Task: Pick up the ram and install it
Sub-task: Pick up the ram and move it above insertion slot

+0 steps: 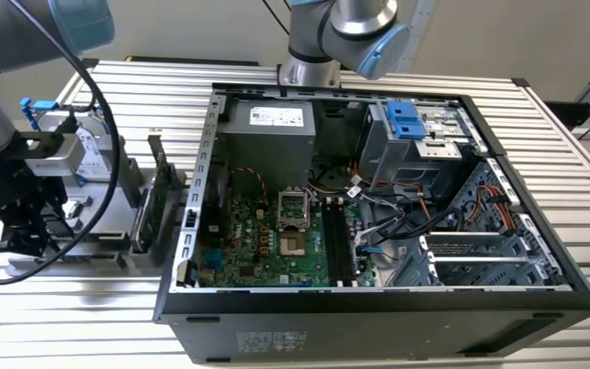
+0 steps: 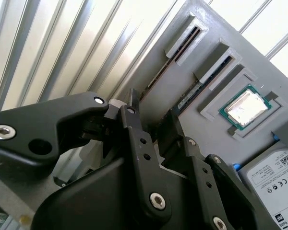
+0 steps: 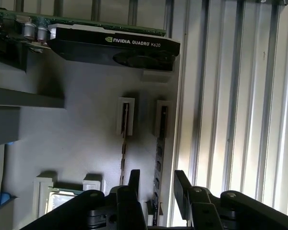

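Observation:
Two dark ram sticks stand on edge in slotted holders of a grey fixture tray (image 3: 86,134). In the first wrist view my gripper (image 3: 158,179) is open, and its black fingers (image 3: 134,184) straddle one ram stick (image 3: 159,155) with a gap on each side. The other ram stick (image 3: 123,153) stands just beside it. The second wrist view has the gripper (image 2: 153,111) low over the same ram stick (image 2: 188,98) and the tray (image 2: 192,57). In the exterior view the gripper (image 1: 18,231) hangs over the tray at the exterior view's left, away from the motherboard's black slots (image 1: 336,246).
An open computer case (image 1: 500,165) lies on the slatted table (image 1: 582,231). On the tray are a green card on edge (image 1: 157,200), a graphics card (image 3: 115,45), a processor chip (image 2: 245,108) and a silver hard drive (image 2: 271,175). A second arm's base (image 1: 310,69) stands behind the case.

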`<state>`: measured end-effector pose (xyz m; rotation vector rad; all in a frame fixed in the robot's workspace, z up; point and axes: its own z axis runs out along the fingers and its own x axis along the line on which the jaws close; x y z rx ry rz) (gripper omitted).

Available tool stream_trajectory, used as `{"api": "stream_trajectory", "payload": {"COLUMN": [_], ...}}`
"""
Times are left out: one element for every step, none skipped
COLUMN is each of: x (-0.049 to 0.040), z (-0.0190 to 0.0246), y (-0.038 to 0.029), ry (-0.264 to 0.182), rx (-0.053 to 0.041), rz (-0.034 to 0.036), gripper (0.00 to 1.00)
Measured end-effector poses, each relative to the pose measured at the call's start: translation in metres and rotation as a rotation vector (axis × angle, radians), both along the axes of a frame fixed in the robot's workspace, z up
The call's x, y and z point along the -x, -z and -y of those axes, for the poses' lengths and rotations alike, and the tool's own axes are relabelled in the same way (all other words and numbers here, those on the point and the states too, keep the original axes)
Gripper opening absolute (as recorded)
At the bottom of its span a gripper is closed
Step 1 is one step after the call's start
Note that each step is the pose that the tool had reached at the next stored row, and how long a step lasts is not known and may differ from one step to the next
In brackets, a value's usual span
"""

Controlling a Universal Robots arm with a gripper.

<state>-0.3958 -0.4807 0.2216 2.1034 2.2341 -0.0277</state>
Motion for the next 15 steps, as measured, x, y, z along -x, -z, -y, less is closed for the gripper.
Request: {"api": "stream_trajectory", "payload": {"x": [0.0, 0.0, 0.0, 0.0, 0.0001, 0.0001, 0.0001, 0.0001, 0.0001, 0.0001, 0.0002, 0.0001, 0.0002, 0.0002, 0.0002], "z": [0.0, 0.0, 0.0, -0.0001, -0.0001, -0.0001, -0.0001, -0.0002, -0.0002, -0.0002, -0.0003, -0.0003, -0.0003, -0.0004, -0.0004], "y": [0.0002, 0.0004, 0.0006, 0.0009, 0.0011, 0.0014, 0.0016, 0.0019, 0.0021, 0.0024, 0.0026, 0.0029, 0.0032, 0.0035, 0.0039], "ry": [0.0, 0.0, 0.0, 0.0, 0.0, 0.0, 0.0, 0.0, 0.0, 0.0, 0.0, 0.0, 0.0, 0.0, 0.0], "rx": [0.0, 0.0, 0.0001, 0.0002, 0.0003, 0.0005, 0.0007, 0.0009, 0.0012, 0.0013, 0.0015, 0.0016, 0.0018, 0.0019, 0.002], "rz": [0.0001, 0.0001, 0.0001, 0.0001, 0.0, 0.0, 0.0001, 0.0001, 0.0001, 0.0001, 0.0, 0.0001, 0.0, 0.0, 0.0001], "gripper": [1.0, 1.0, 1.0, 1.0, 1.0, 1.0, 1.0, 1.0, 1.0, 1.0, 1.0, 1.0, 1.0, 1.0, 1.0]}}
